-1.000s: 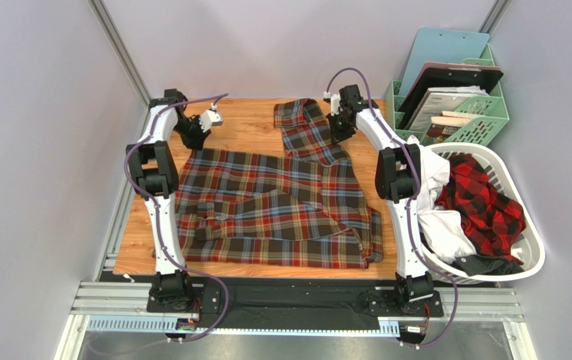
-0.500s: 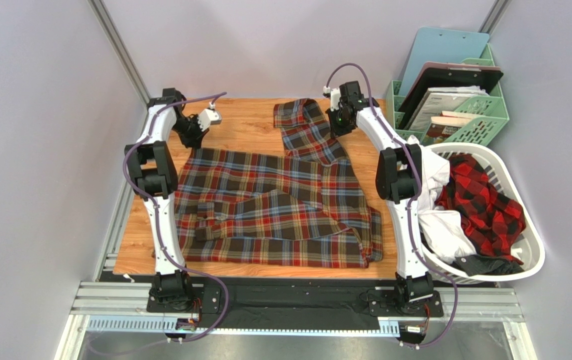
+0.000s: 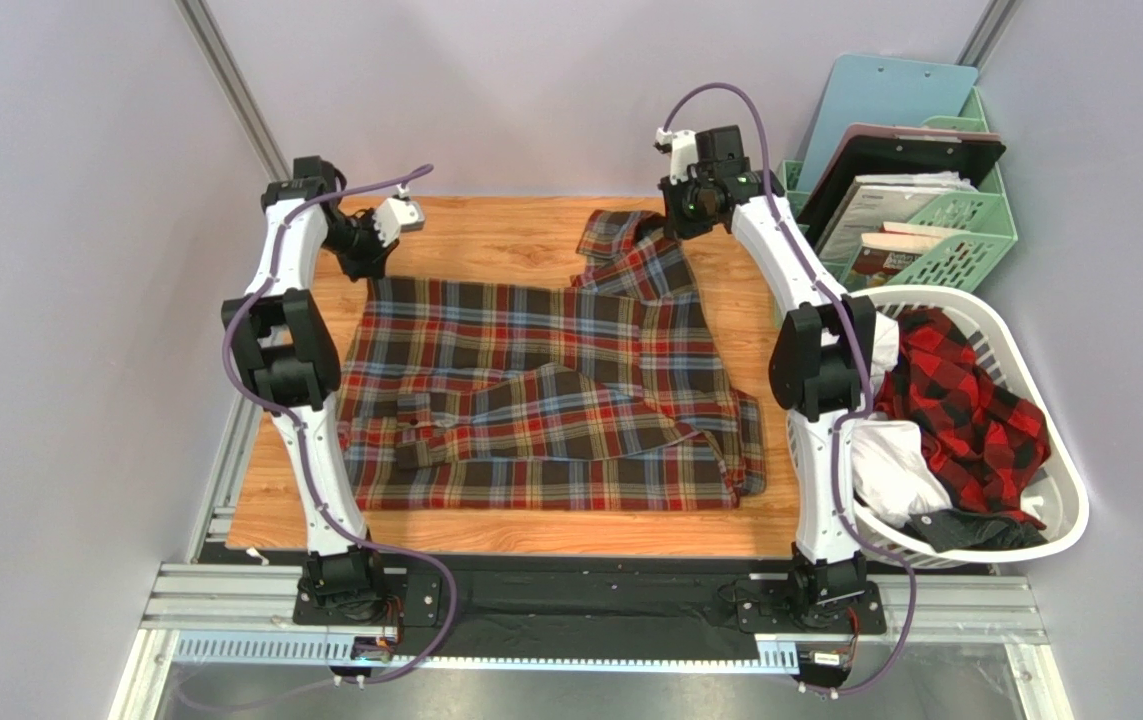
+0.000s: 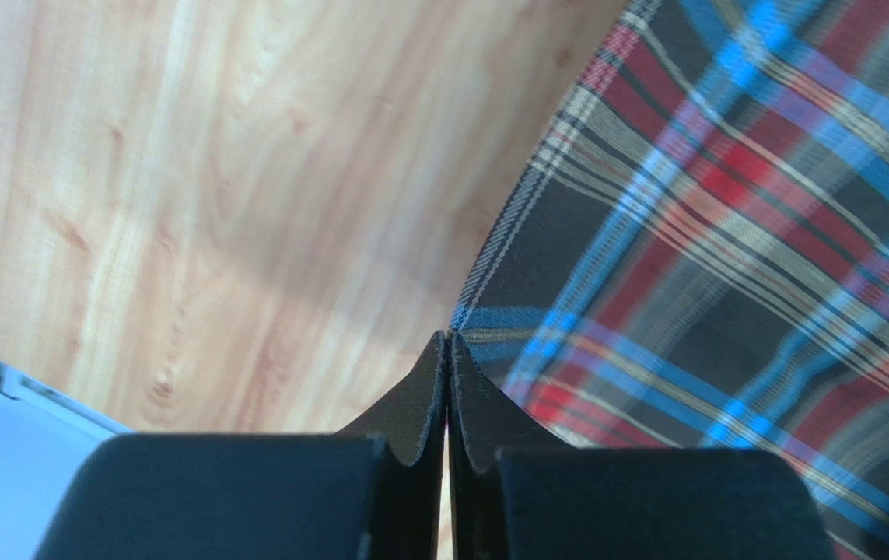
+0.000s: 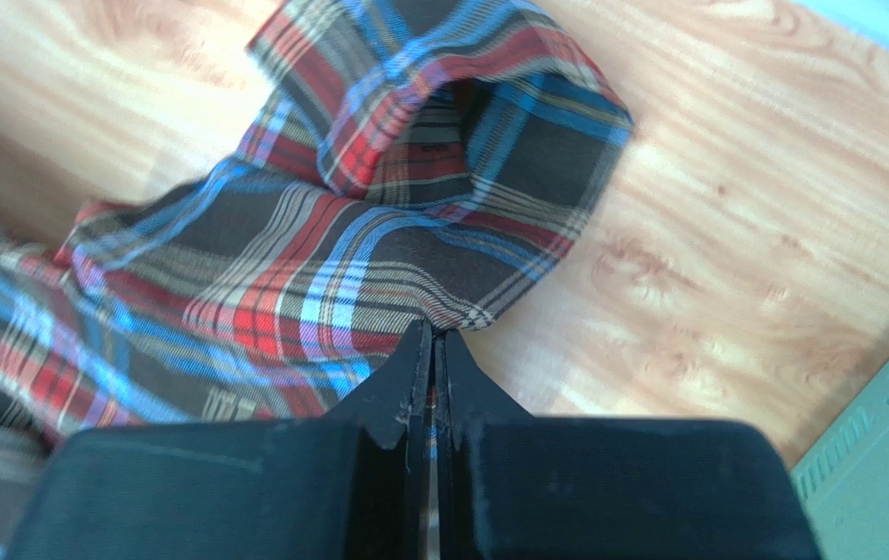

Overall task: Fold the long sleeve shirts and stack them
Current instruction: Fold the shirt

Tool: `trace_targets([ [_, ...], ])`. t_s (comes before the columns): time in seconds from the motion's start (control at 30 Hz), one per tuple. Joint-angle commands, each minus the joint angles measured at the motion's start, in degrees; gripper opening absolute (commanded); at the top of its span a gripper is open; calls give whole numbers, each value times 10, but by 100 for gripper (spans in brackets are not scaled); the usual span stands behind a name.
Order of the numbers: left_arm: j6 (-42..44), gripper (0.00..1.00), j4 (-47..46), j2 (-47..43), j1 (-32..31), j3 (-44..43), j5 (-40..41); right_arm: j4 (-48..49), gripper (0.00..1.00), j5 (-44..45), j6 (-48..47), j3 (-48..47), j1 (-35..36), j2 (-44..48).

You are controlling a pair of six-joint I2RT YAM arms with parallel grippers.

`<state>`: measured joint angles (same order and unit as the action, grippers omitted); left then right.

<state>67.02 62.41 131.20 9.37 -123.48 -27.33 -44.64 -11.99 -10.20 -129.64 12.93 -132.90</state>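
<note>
The brown-olive tartan shirt (image 3: 532, 390) lies spread on the wooden table (image 3: 487, 233), one sleeve folded across its front. My left gripper (image 3: 364, 255) is shut on the shirt's far left corner (image 4: 466, 321), held above the wood. My right gripper (image 3: 678, 222) is shut on the shirt's far right edge (image 5: 449, 313), lifting a bunched fold (image 3: 630, 248) off the table. The red-and-black check shirt (image 3: 968, 398) lies in the white laundry basket (image 3: 1066, 480) on the right.
A green rack (image 3: 968, 225) with clipboards and books stands at the back right. White cloth (image 3: 893, 458) also sits in the basket. Grey walls close the left and back sides. Bare wood (image 3: 502, 233) shows along the far edge.
Both arms rose. The right gripper lifted the sleeve that lay flat at the back; the shirt's top edge shifted farther and stretched.
</note>
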Motion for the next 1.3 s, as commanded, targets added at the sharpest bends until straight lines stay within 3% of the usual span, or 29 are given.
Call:
trace_targets([
  [0.0, 48, 0, 3, -77, 12, 63, -34, 0, 0, -27, -10, 36, -3, 77],
  [0.6, 136, 0, 1, -287, 46, 293, -58, -41, 0, -93, -2, 277, 3, 300],
  [0.67, 110, 10, -45, -283, 44, 301, -59, -37, 0, -84, -11, 287, 5, 291],
  [0.7, 98, 27, -45, -259, 44, 279, -58, -38, 0, -78, -10, 287, 5, 284],
  [0.73, 86, 35, -44, -243, 42, 260, -55, -39, 0, -75, -11, 283, 5, 276],
  [0.77, 77, 51, -32, -224, 38, 238, -55, -40, 0, -73, -11, 280, 5, 260],
  [0.8, 59, 73, -24, -185, 37, 189, -59, -43, 0, -73, -10, 276, 5, 253],
  [0.93, 62, 77, -2, -103, 34, 95, -83, -45, 0, -76, -5, 266, 6, 237],
  [1.1, 141, 73, 6, -25, 22, 39, -97, -51, 0, -72, -10, 255, 9, 231],
  [1.27, 142, 70, 6, 40, 14, -40, -101, -61, 0, -74, -9, 233, 12, 214],
])
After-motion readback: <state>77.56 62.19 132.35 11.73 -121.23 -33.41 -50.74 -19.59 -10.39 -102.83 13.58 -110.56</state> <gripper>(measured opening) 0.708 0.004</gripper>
